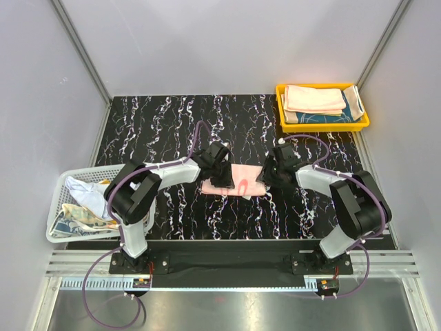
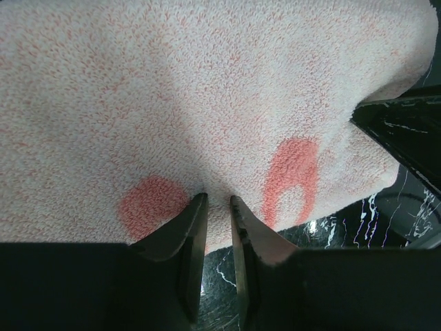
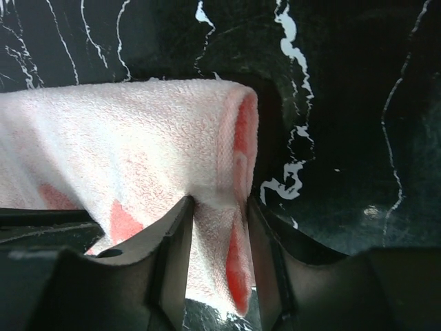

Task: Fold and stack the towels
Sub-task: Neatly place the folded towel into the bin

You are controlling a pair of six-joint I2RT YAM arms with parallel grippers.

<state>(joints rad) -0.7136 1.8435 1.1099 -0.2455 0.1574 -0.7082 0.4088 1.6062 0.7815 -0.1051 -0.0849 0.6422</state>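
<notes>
One pink towel [image 1: 238, 182] lay at the table's centre, its middle clamped by the left gripper [image 2: 219, 214] and its right fold by the right gripper [image 3: 220, 207]. Such shallow bites might slip mid-fold. About three folded towels [image 1: 315, 98] filled one yellow tray [image 1: 322, 127] far right. Several crumpled towels [image 1: 81, 200] sat in one basket [image 1: 58, 236] near left.

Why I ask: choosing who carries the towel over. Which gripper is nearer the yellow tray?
Right. The right gripper pinches the pink towel at its right end, toward the yellow tray; the left gripper pinches its middle, farther off.
</notes>
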